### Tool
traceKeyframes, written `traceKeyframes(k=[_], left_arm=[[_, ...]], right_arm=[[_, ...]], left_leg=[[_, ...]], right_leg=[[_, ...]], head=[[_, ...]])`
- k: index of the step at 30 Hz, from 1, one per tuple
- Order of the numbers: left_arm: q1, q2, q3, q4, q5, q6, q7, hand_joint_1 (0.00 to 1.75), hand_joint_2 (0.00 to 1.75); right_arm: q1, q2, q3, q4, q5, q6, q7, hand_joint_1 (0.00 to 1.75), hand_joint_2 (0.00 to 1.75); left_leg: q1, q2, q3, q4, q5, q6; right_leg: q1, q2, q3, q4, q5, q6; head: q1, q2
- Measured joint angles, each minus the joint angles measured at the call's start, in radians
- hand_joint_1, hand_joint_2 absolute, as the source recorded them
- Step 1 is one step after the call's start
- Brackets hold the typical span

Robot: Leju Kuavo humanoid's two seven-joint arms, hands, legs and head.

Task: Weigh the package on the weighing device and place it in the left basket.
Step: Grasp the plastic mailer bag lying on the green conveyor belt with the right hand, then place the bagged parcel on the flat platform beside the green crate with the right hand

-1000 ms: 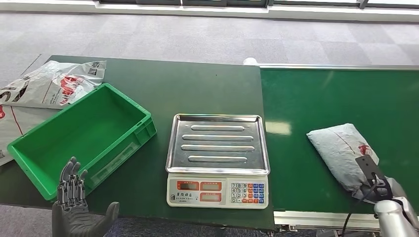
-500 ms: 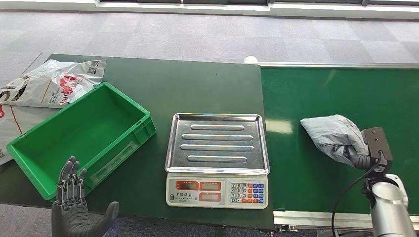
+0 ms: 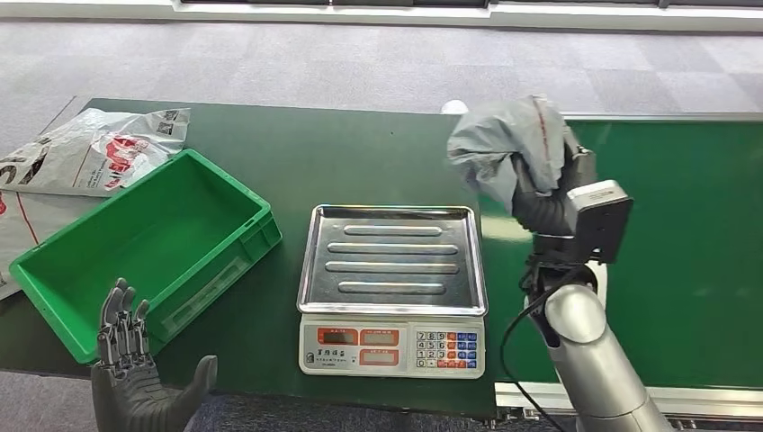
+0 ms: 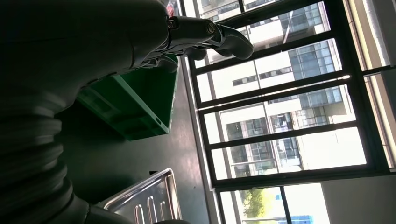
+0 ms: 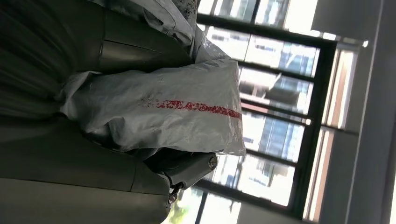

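1. The grey package (image 3: 504, 148) is gripped by the right hand (image 3: 540, 202) and held up in the air, just past the far right corner of the scale (image 3: 393, 283).
2. The carry to the scale is judged to be the step in hand; next, the package needs to be lowered onto the metal tray.
3. The left hand (image 3: 135, 382) is held open with nothing in it, near the green basket (image 3: 135, 247).
4. One scale, one basket and one held package are counted; more bags (image 3: 85, 157) are seen at the far left.

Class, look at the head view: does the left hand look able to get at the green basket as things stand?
Probably yes. The left hand hovers open, holding nothing, just short of the green basket's near corner, with nothing lying between them. The right hand is busy gripping the package.
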Motion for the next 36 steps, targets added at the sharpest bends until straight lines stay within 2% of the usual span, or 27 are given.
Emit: traceKeyframes(k=[4, 11, 13, 15, 16, 19, 20, 22, 24, 31, 36], left_arm=[[-0.006, 0.014, -0.019, 0.018, 0.007, 0.011, -0.003, 0.00, 1.75], [-0.009, 0.030, -0.033, 0.033, 0.013, 0.018, -0.004, 0.00, 1.75], [-0.015, 0.037, -0.042, 0.038, 0.016, 0.022, -0.002, 0.00, 1.75], [-0.028, 0.048, -0.058, 0.046, 0.021, 0.027, 0.003, 0.00, 1.75], [-0.035, 0.053, -0.067, 0.050, 0.024, 0.028, 0.008, 0.00, 1.75], [-0.052, 0.067, -0.090, 0.063, 0.026, 0.013, 0.029, 0.00, 1.75], [-0.057, 0.070, -0.095, 0.067, 0.025, 0.003, 0.039, 0.00, 1.75], [-0.069, 0.073, -0.101, 0.073, 0.020, -0.018, 0.060, 0.00, 1.75], [-0.077, 0.074, -0.103, 0.077, 0.012, -0.034, 0.078, 0.00, 1.75], [-0.078, 0.068, -0.102, 0.072, -0.018, -0.060, 0.112, 0.00, 1.75], [-0.074, 0.058, -0.097, 0.060, -0.034, -0.090, 0.131, 0.00, 1.75]], right_arm=[[-0.025, 0.042, 0.104, 0.003, 0.012, -0.004, 0.009, 1.75, 1.75], [-0.041, 0.057, 0.162, 0.004, 0.024, -0.004, 0.026, 1.75, 1.75], [-0.052, 0.070, 0.180, 0.013, 0.061, 0.011, 0.078, 1.75, 1.75], [-0.066, 0.095, 0.204, 0.037, 0.110, 0.047, 0.178, 1.75, 1.75], [-0.073, 0.109, 0.213, 0.056, 0.133, 0.071, 0.242, 1.39, 1.31], [-0.090, 0.143, 0.226, 0.136, 0.203, 0.153, 0.429, 0.08, 0.00], [-0.095, 0.152, 0.227, 0.169, 0.232, 0.185, 0.477, 0.00, 0.00], [-0.105, 0.169, 0.226, 0.234, 0.301, 0.253, 0.546, 0.00, 0.00], [-0.110, 0.185, 0.222, 0.287, 0.365, 0.306, 0.579, 0.00, 0.00], [-0.106, 0.215, 0.165, 0.335, 0.510, 0.330, 0.625, 0.00, 0.00], [-0.087, 0.215, 0.087, 0.331, 0.502, 0.330, 0.605, 0.00, 0.00]], left_leg=[[0.001, -0.004, -0.002, 0.000, 0.001, -0.001], [0.001, -0.005, -0.004, 0.000, 0.001, -0.001], [0.001, -0.004, -0.004, 0.000, 0.001, -0.001], [0.001, -0.004, -0.003, 0.000, 0.001, -0.002], [0.001, -0.004, -0.003, 0.000, 0.002, -0.002], [0.002, -0.004, -0.004, 0.000, 0.003, -0.004], [0.002, -0.004, -0.004, 0.000, 0.003, -0.004], [0.002, -0.004, -0.004, 0.000, 0.003, -0.004], [0.002, -0.004, -0.004, 0.000, 0.004, -0.004], [0.002, -0.004, -0.004, 0.000, 0.004, -0.004], [0.002, -0.004, -0.004, 0.000, 0.004, -0.004]], right_leg=[[0.001, -0.004, 0.000, 0.001, 0.000, -0.001], [0.000, -0.004, -0.001, 0.001, 0.000, -0.001], [0.000, -0.004, -0.002, 0.001, 0.000, -0.001], [0.001, -0.003, -0.002, 0.001, 0.001, -0.002], [0.001, -0.003, -0.002, 0.001, 0.001, -0.002], [0.002, -0.004, -0.003, 0.001, 0.001, -0.003], [0.002, -0.004, -0.003, 0.001, 0.002, -0.003], [0.003, -0.004, -0.003, 0.001, 0.002, -0.004], [0.003, -0.003, -0.003, 0.001, 0.002, -0.004], [0.002, -0.004, -0.003, 0.001, 0.002, -0.004], [0.002, -0.004, -0.003, 0.001, 0.003, -0.004]], head=[[0.000, 0.000], [0.000, 0.000], [0.000, 0.000], [0.000, 0.000], [0.000, 0.000], [0.000, 0.000], [0.000, 0.000], [0.000, 0.000], [0.000, 0.000], [0.000, 0.000], [0.000, 0.000]])
